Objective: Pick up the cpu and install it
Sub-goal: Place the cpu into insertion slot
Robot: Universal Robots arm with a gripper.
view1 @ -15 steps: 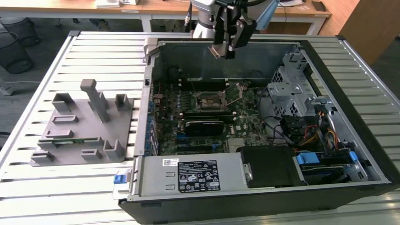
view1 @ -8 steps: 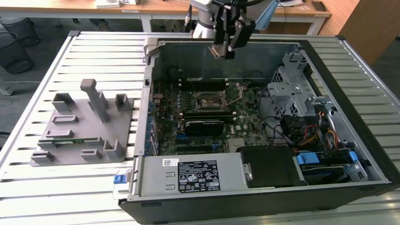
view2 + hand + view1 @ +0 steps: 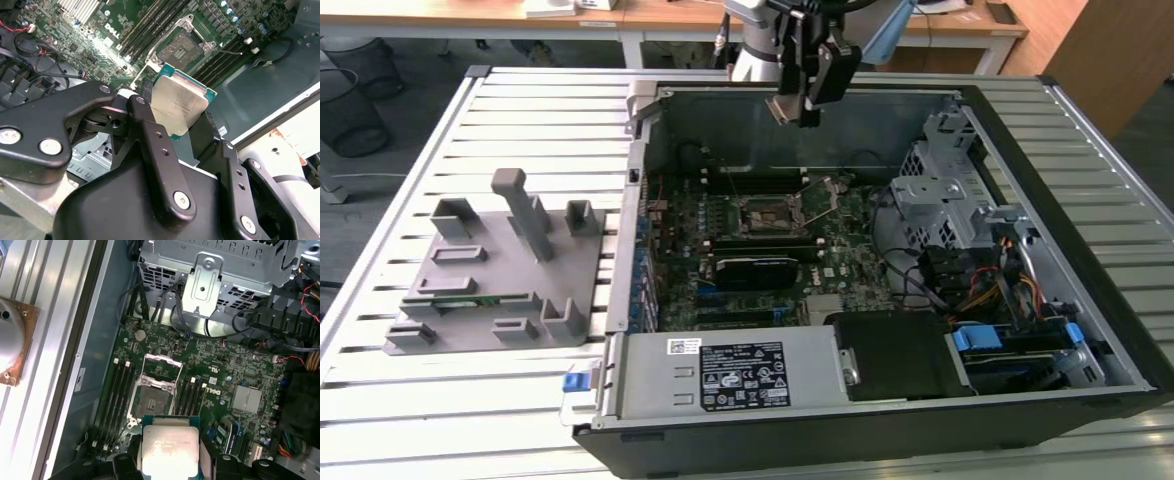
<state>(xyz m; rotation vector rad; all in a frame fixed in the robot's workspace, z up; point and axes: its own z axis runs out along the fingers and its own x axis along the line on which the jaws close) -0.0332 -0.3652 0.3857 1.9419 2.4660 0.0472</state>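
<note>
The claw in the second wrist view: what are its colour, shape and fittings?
The claw is matte black, with two flat bar-shaped fingers on jointed links fastened by round silvery screws. In the exterior view the arm is a silver-grey tube.

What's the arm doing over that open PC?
The arm's claw is shut on the cpu, gripping it by its edges with the metal top facing the wrist cameras. It holds the chip in the air above the open computer case, over the far end of the motherboard. The socket below looks open with no chip in it. The cpu is picked up but not yet seated.
</note>
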